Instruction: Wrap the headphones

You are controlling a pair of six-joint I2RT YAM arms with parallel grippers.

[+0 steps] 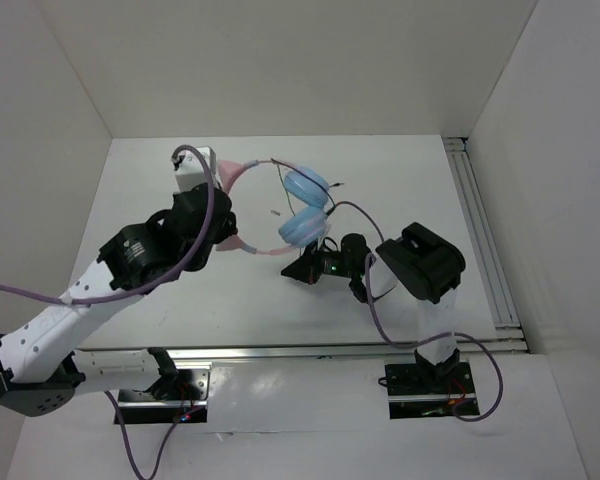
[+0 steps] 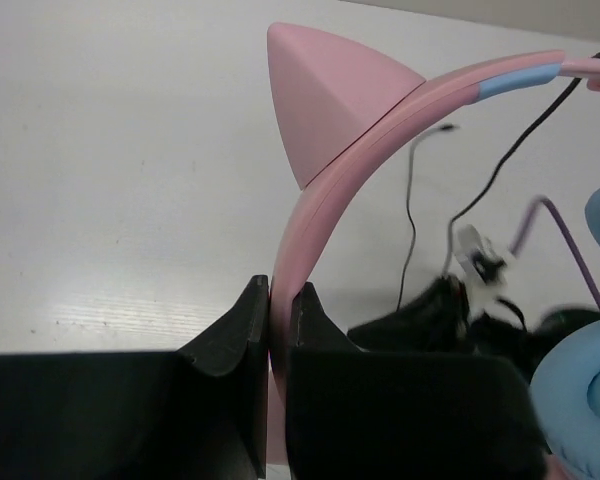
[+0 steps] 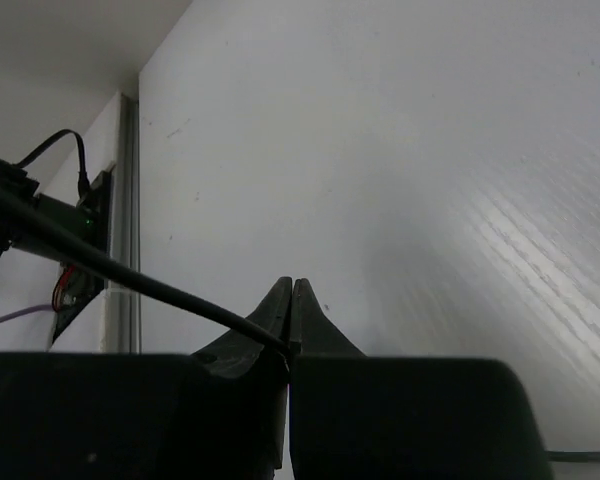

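The headphones hang in the air over the back middle of the table, with a pink cat-eared headband [image 1: 245,172] and two light blue ear cups [image 1: 302,228] side by side. My left gripper [image 1: 225,212] is shut on the headband; in the left wrist view the jaws [image 2: 278,295] clamp the pink band below a cat ear [image 2: 330,100], with an ear cup [image 2: 580,400] at the right. My right gripper [image 1: 292,272] sits just in front of the ear cups. In the right wrist view it [image 3: 292,290] is shut on the thin black cable [image 3: 160,288], which runs off to the upper left.
White enclosure walls stand at the left, back and right. An aluminium rail [image 1: 480,230] runs along the table's right edge. Thick purple robot cables [image 1: 208,195] loop over the left arm and beside the right arm [image 1: 420,262].
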